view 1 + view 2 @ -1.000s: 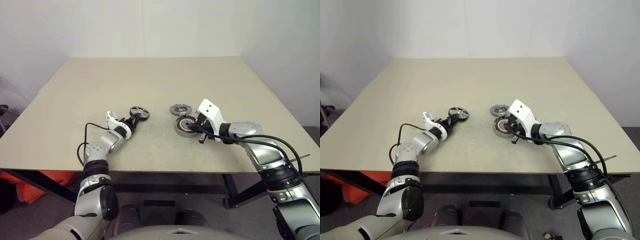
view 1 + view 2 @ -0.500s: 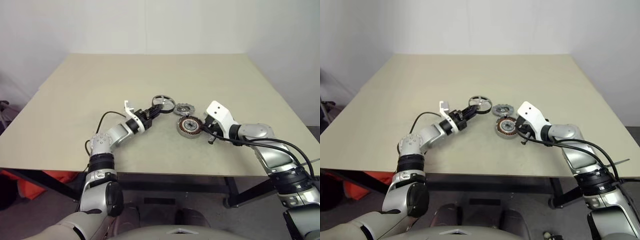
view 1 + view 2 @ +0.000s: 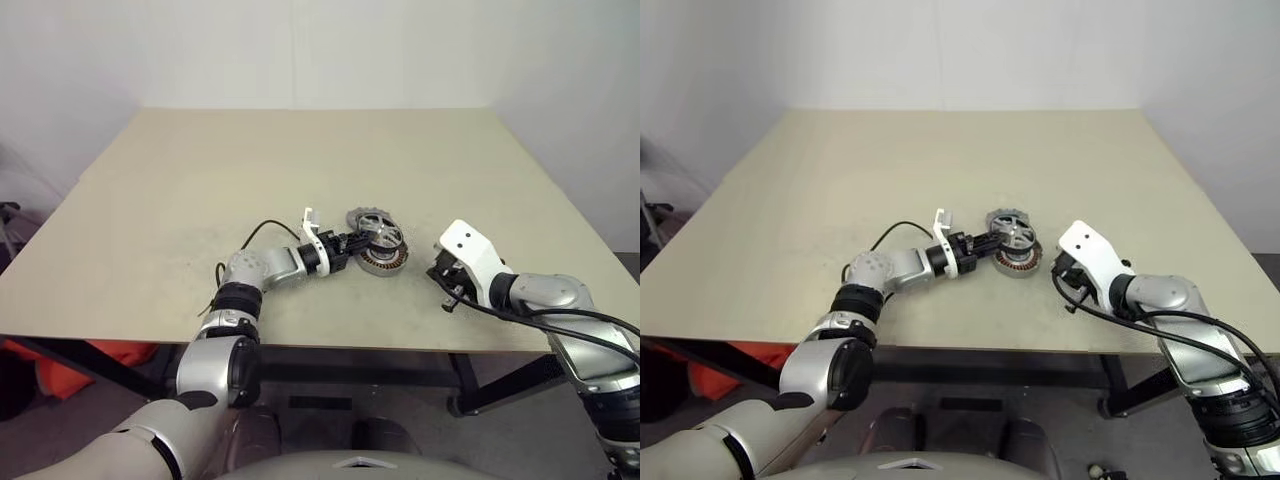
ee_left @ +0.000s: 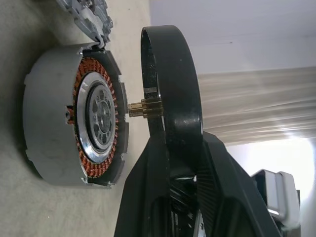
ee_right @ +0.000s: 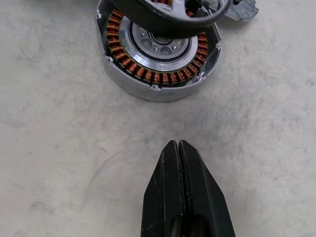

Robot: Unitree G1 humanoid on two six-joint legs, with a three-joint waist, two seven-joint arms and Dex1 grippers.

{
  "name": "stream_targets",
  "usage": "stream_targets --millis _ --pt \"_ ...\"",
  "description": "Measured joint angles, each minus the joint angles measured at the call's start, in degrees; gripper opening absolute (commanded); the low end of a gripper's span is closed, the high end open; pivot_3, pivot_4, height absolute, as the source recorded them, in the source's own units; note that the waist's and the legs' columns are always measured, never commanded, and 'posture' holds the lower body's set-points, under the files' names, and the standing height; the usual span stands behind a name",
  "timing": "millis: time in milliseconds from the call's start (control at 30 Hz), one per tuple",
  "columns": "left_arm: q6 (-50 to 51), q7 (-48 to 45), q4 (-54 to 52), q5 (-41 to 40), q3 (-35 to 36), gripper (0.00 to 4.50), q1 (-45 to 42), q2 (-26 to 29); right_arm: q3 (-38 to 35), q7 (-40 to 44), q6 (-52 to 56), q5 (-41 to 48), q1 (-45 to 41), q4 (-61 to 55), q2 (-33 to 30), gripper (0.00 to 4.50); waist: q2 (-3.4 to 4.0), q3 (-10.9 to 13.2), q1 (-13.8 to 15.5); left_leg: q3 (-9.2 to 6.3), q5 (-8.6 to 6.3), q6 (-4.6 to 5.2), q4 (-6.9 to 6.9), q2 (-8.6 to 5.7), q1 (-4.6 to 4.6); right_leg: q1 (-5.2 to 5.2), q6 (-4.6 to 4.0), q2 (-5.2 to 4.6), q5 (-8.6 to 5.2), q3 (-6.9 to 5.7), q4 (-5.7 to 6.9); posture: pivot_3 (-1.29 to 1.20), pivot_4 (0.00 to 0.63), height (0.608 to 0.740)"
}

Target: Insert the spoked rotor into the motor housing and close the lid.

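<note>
While the left gripper (image 3: 352, 241) is clamped on the dark rim of the rotor (image 3: 384, 236), it holds the wheel level above the housing (image 3: 385, 258), not yet seated. In the left wrist view the rotor (image 4: 165, 84) shows edge-on between the two black fingers (image 4: 217, 173), and a small brass shaft on its hub points at the silver centre of the housing (image 4: 74, 128), with a gap between shaft tip and centre. The housing rests flat on the desk (image 3: 200, 190), its band of copper windings open to view, near the middle of the front edge and a little toward the right side.

The lid (image 3: 364, 218) lies on the desk just behind the housing, on the side toward the far edge; whether the two touch cannot be told. In the left wrist view its notched edge (image 4: 86, 15) shows just past the housing wall.

The right gripper (image 5: 182, 163) has its fingers pressed together and holds nothing. It hovers over bare desk to the right of the housing, nearer the front edge, apart from it and pointing toward it. In the right wrist view the housing (image 5: 158, 64) lies ahead of the fingertips, with the dark rim of the rotor (image 5: 168, 17) across its far part. A black cable (image 3: 560, 318) runs along the right arm.
</note>
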Motion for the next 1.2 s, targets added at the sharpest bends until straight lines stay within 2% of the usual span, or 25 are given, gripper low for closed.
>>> stream_targets --millis 333,633,1200 --pt "-1.87 -5.99 8.16 4.73 0.21 0.39 -5.54 -0.22 -1.39 -2.35 1.71 0.32 2.48 -3.18 0.16 0.0 0.01 0.0 0.41 -0.01 -0.07 0.14 0.0 -0.06 -0.04 0.04 -0.06 -0.1 0.07 -0.01 -0.05 0.0 0.0 0.74" --pt "-5.19 -7.94 14.27 9.56 0.37 0.39 -6.78 -0.8 -1.4 -3.42 2.29 1.19 2.52 -3.44 0.36 0.0 0.01 -0.01 1.08 -0.01 -0.07 0.14 0.0 -0.06 0.07 0.12 -0.01 -0.12 0.03 -0.01 -0.06 0.0 0.0 0.74" --pt "-6.51 -10.76 16.7 12.43 1.54 0.39 -8.11 -1.59 -1.39 -3.88 2.24 1.52 2.25 -3.44 0.45 0.0 0.01 -0.01 1.1 -0.02 -0.08 0.15 0.0 -0.08 0.14 0.16 -0.29 -0.15 0.2 -0.02 -0.05 0.0 0.0 0.74"
